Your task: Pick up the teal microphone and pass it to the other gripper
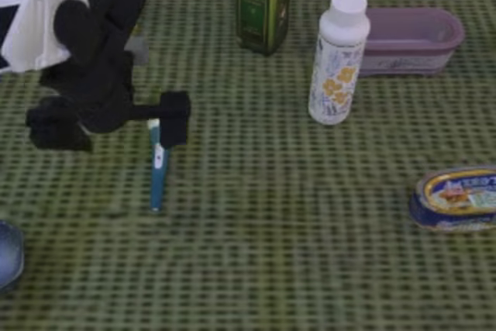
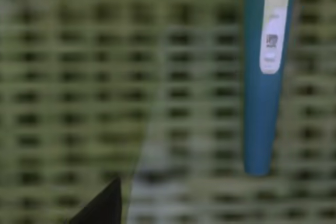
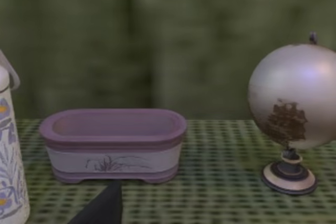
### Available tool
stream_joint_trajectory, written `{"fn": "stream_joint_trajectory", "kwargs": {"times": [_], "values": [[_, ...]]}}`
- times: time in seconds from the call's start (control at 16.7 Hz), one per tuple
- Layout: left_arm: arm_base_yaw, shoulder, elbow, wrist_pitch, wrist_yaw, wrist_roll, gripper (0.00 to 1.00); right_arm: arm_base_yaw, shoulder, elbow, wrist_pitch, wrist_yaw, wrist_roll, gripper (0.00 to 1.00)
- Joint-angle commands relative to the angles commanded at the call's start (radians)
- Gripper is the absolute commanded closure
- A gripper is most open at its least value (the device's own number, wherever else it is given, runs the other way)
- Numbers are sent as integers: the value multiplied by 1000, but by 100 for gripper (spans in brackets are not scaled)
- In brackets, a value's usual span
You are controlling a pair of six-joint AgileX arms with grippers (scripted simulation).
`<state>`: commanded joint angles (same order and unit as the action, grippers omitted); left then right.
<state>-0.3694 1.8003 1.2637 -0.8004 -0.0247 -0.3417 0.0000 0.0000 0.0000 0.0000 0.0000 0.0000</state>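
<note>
The teal microphone [image 1: 158, 178] lies on the green woven cloth at the left, its tapering handle pointing toward the near edge. Its white strip [image 2: 273, 30] shows in the left wrist view; its head is hidden under my left gripper [image 1: 173, 120]. That gripper hangs open just above the head end, with nothing between its fingers. One dark fingertip [image 2: 107, 203] shows in the left wrist view, well off to the side of the handle [image 2: 261, 103]. My right arm is outside the top view; one fingertip [image 3: 107, 203] shows in its wrist view, facing the purple tub.
A white flowered bottle [image 1: 337, 60] and a purple tub [image 1: 411, 40] stand at the back right, a dark green bottle [image 1: 263, 1] at the back middle. A fish tin [image 1: 457, 198] lies at the right edge. A globe [image 3: 294, 103] stands beside the tub.
</note>
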Motion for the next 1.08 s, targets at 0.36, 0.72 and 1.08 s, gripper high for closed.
{"fn": "stream_joint_trajectory", "kwargs": {"times": [0.36,0.72,1.08], "values": [[-35,155,104,-92,-8,-30,0,0,0,0,0,0,0,0],[-30,165,95,-74,-7,-28,0,0,0,0,0,0,0,0],[-27,310,19,153,-6,-20,0,0,0,0,0,0,0,0]]}}
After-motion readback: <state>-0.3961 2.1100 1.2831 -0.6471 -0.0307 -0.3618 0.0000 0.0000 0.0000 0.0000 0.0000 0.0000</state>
